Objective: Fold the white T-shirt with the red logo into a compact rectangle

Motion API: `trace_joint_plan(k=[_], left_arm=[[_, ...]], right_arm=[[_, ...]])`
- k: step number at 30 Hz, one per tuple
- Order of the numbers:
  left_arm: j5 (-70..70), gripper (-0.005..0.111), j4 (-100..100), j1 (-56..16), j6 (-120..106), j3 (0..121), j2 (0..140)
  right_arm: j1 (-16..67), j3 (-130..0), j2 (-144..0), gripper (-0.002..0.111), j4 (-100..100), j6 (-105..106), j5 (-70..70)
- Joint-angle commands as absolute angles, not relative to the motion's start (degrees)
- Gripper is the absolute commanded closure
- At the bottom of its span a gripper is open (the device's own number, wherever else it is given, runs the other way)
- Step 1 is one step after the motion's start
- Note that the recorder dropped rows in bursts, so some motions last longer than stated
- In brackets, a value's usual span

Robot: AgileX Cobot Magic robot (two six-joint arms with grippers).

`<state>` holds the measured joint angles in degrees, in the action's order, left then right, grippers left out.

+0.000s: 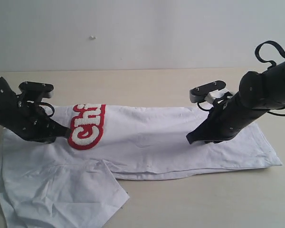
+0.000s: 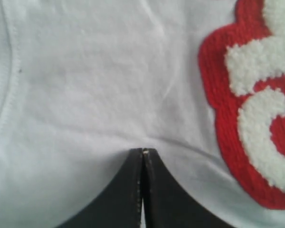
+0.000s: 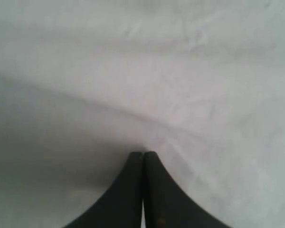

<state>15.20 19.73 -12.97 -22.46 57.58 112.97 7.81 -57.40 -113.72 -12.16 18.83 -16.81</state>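
The white T-shirt [image 1: 147,137] lies across the table, folded lengthways into a band, with a loose part spread at the front left. The red logo [image 1: 87,126] shows only its first white letters, cut off by the fold at the far edge. My left gripper [image 1: 66,133] rests low on the cloth just left of the logo. Its jaws are shut, and in the left wrist view [image 2: 143,151] creases in the shirt [image 2: 85,85] run to the tips, beside the logo [image 2: 218,118]. My right gripper [image 1: 190,139] is shut on the shirt's right half; creases in the cloth [image 3: 156,71] meet its tips [image 3: 143,153].
The beige table [image 1: 204,199] shows in front of and behind the shirt. A pale wall [image 1: 142,33] rises behind it. The shirt's loose front-left part [image 1: 61,194] reaches the picture's lower edge.
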Motion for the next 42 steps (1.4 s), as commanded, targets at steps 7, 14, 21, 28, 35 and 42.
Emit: trace_joint_plan(k=[7, 14, 21, 28, 35, 42], left_arm=[[25.99, 0.107, 19.08, -13.13, -20.57, 57.50, 102.74], [33.23, 0.100, 19.29, -13.13, -17.94, 49.87, 97.91], [36.85, 0.061, 24.70, -13.13, -17.94, 41.97, 90.19], [40.51, 0.056, 28.43, -13.13, -18.04, 34.68, 84.18], [40.40, 0.056, 40.39, -13.13, -24.12, 26.76, 81.07], [36.34, 0.057, 45.50, -13.13, -29.72, 24.37, 81.07]], right_arm=[[7.66, -56.95, -106.37, 0.108, -11.33, 21.54, -21.86], [7.66, -50.78, -101.36, 0.108, -11.46, 23.00, -22.68], [7.66, -45.97, -97.88, 0.108, -16.56, 22.40, -20.41], [7.66, -44.92, -97.76, 0.108, -17.41, 22.40, -22.91], [7.66, -44.92, -97.33, 0.108, -20.75, 22.99, -24.22], [7.66, -44.92, -97.33, 0.108, -21.00, 22.98, -24.04]])
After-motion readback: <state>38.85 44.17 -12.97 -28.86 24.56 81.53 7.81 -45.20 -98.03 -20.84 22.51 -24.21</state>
